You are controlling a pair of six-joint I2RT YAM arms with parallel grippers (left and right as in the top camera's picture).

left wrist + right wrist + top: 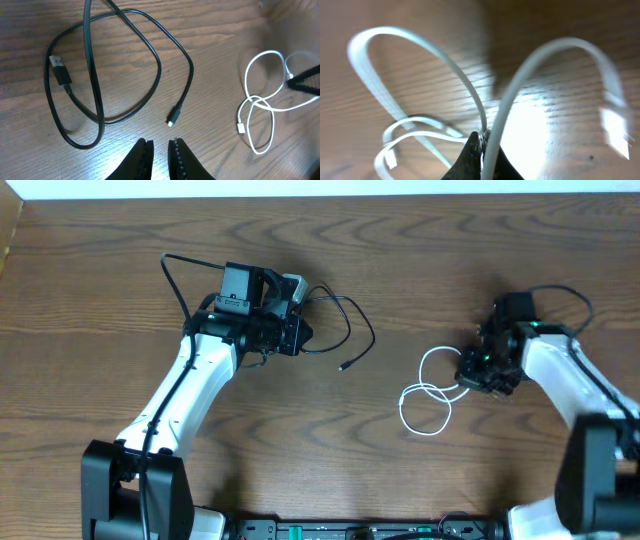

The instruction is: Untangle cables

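Observation:
The black cable [360,315] lies in loose loops on the table right of my left gripper [305,335]. In the left wrist view the black cable [160,70] spreads ahead of my left gripper [156,142], whose fingers stand a narrow gap apart with nothing between them. The white cable [425,395] is coiled at centre right, apart from the black one. My right gripper [468,378] sits at its right edge. In the right wrist view my right gripper [482,140] is shut on a strand of the white cable [530,75], which arches up out of the fingertips.
The wooden table [320,470] runs to a pale far edge [320,188]. The black cable's large plug [61,70] and small plug [171,121] rest flat on the wood. The white cable's plug [241,128] lies near its lower loop.

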